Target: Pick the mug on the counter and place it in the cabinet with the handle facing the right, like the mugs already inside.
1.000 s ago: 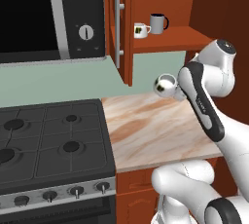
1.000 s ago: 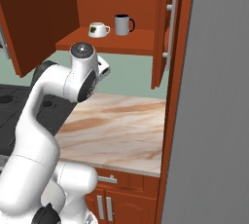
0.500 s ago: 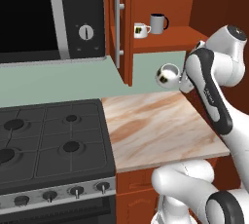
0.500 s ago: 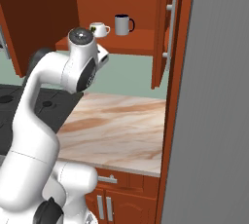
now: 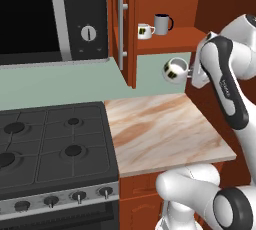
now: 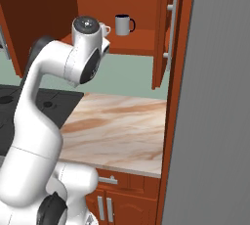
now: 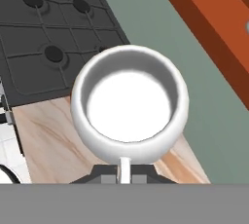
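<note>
The mug [image 5: 176, 70] hangs in the upper right of the left base frame, clear above the counter [image 5: 165, 129] and just below the cabinet [image 5: 165, 9] shelf. The jaws of the gripper [image 7: 125, 172] are nearly closed, pinching the handle [image 7: 125, 167] at the bottom of the hand frame. The mug lies tipped, its mouth turned toward the hand camera. To do the step well, the arm should, in the inspector's judgement, bring the mug upright, raise it above the shelf edge, and turn the handle rightward. It should be set beside the emblem mug [image 5: 144, 31] and grey mug [image 5: 162, 24], clear of the door [image 5: 122, 24]. The mug is white and squat, with a black-and-yellow emblem.
</note>
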You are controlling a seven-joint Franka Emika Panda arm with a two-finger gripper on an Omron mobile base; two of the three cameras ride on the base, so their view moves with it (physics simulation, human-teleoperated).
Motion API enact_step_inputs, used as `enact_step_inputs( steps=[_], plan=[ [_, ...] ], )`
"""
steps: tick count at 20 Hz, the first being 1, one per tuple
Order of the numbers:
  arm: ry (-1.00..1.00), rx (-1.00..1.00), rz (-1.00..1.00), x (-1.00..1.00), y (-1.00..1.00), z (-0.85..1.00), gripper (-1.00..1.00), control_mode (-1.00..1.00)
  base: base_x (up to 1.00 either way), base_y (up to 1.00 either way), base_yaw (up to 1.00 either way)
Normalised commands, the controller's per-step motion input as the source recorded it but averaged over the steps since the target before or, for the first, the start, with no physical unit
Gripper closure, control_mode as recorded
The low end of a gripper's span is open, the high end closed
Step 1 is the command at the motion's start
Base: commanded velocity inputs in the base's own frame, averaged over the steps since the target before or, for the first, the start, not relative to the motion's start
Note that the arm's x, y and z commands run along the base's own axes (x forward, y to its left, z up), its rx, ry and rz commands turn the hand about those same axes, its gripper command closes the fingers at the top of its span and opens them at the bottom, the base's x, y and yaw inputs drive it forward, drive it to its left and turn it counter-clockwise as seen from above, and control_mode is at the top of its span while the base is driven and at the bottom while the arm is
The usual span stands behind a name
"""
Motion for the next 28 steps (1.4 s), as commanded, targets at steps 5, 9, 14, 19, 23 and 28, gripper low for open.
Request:
enact_step_inputs(
  steps=[5, 9, 14, 19, 23, 28],
  plan=[
    [-0.05, -0.01, 0.05, 0.00, -0.07, 0.20, 1.00, -1.00, 0.00, 0.00, 0.00],
    [0.00, 0.00, 0.02, 0.04, -0.09, 0.12, 1.00, -1.00, 0.00, 0.00, 0.00],
    [0.00, 0.00, 0.00, 0.11, -0.01, 0.13, 1.00, -1.00, 0.00, 0.00, 0.00],
    [0.00, 0.00, 0.00, 0.08, -0.01, 0.18, 1.00, -1.00, 0.00, 0.00, 0.00],
    [0.00, 0.00, 0.00, 0.01, -0.02, 0.23, 1.00, -1.00, 0.00, 0.00, 0.00],
    [0.00, 0.00, 0.00, 0.14, -0.01, 0.10, 1.00, -1.00, 0.00, 0.00, 0.00]
  ],
)
